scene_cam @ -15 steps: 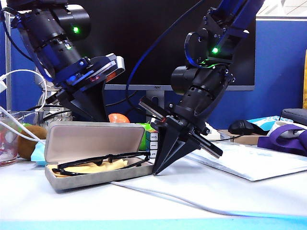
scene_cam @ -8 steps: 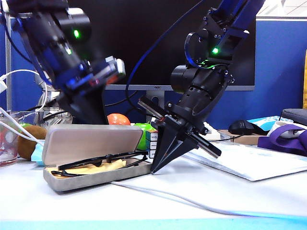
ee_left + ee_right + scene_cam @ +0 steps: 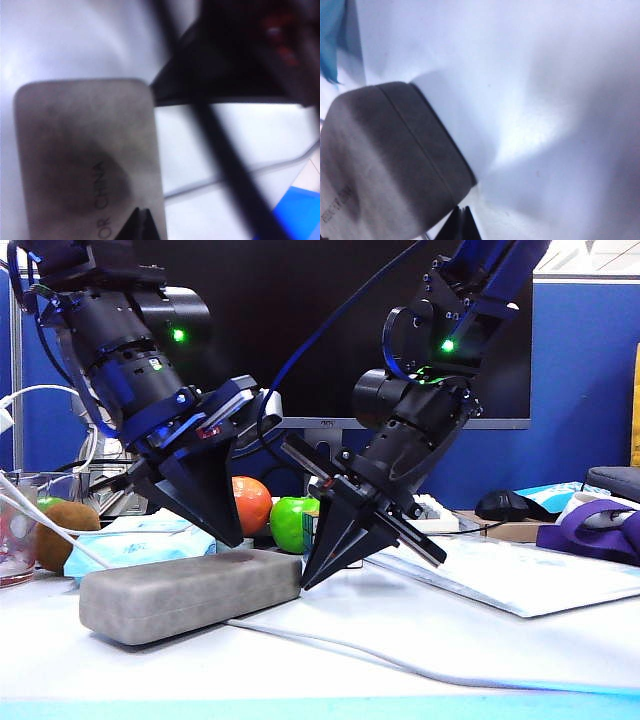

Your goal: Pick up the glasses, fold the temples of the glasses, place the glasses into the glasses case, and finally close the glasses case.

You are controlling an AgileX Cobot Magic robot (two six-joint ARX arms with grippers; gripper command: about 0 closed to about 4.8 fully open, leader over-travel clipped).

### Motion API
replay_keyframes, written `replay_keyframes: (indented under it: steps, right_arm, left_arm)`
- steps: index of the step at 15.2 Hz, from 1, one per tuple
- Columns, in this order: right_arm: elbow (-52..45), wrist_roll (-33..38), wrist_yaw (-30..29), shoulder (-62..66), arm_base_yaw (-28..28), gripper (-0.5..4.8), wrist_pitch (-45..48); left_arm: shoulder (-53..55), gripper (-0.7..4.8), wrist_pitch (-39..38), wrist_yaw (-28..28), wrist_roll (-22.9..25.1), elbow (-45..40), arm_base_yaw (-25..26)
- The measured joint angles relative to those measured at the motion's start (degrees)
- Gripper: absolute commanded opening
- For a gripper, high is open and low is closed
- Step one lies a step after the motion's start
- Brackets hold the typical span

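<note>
The grey glasses case (image 3: 190, 594) lies closed on the white table, lid down flat. The glasses and their temples are hidden. My left gripper (image 3: 232, 541) is shut, its tip just above the lid's top near the case's right end; in the left wrist view the shut tips (image 3: 141, 214) sit over the grey lid (image 3: 85, 150) with printed lettering. My right gripper (image 3: 305, 585) is shut too, its tip at the case's right end just above the table. The right wrist view has the shut tips (image 3: 461, 212) beside the case's rounded end (image 3: 395, 160).
Behind the case lie a light blue tissue packet (image 3: 135, 540), an orange (image 3: 250, 505), a green apple (image 3: 293, 523) and a kiwi (image 3: 62, 535). A white cable (image 3: 400, 665) runs across the table. A paper sheet (image 3: 520, 575) and purple item (image 3: 590, 530) lie to the right.
The case lid, open a second ago with the glasses showing inside, has come down shut. My left gripper moved down and rightward over the lid. The right gripper stayed by the case's end.
</note>
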Motion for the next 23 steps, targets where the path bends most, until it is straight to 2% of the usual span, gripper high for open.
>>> replay_keyframes:
  steps: [7, 12, 15, 17, 19, 20, 22, 23]
  right_arm:
    - [0.04, 0.0, 0.2, -1.42, -0.87, -0.01, 0.02]
    - [0.22, -3.56, 3.8, -10.67, -1.62, -0.01, -1.33]
    - [0.22, -7.28, 8.72, -24.26, -1.6, -0.01, -1.42]
    - [0.17, -13.05, 15.54, -38.18, -1.6, -0.01, -1.27]
    - [0.37, -14.84, 19.96, -47.65, -1.57, -0.01, -1.05]
    - [0.33, -15.65, 23.1, -52.96, -1.57, -0.01, -1.84]
    - [0.22, -20.17, 24.96, -59.36, -1.57, -0.01, -3.85]
    - [-1.62, -21.62, 25.49, -62.1, -1.55, -0.01, -4.79]
  left_arm:
    - [-0.79, -0.07, 0.92, 0.04, 0.0, 0.26, 0.15]
    - [-7.21, -0.07, 3.1, -0.48, -0.07, 1.36, 0.17]
    - [-17.53, -0.06, 5.53, -4.24, -0.09, 3.78, 0.17]
    - [-27.08, -0.06, 6.05, -8.66, -0.11, 4.02, 0.17]
    - [-36.11, -0.07, 6.12, -11.02, -0.13, 4.04, 0.17]
    - [-41.79, -0.07, 5.57, -13.6, -0.35, 4.04, 0.15]
    - [-49.68, -0.07, 3.3, -16.24, -1.01, 4.02, 0.17]
    - [-54.77, -0.07, -1.2, -20.26, -0.98, 3.85, 0.13]
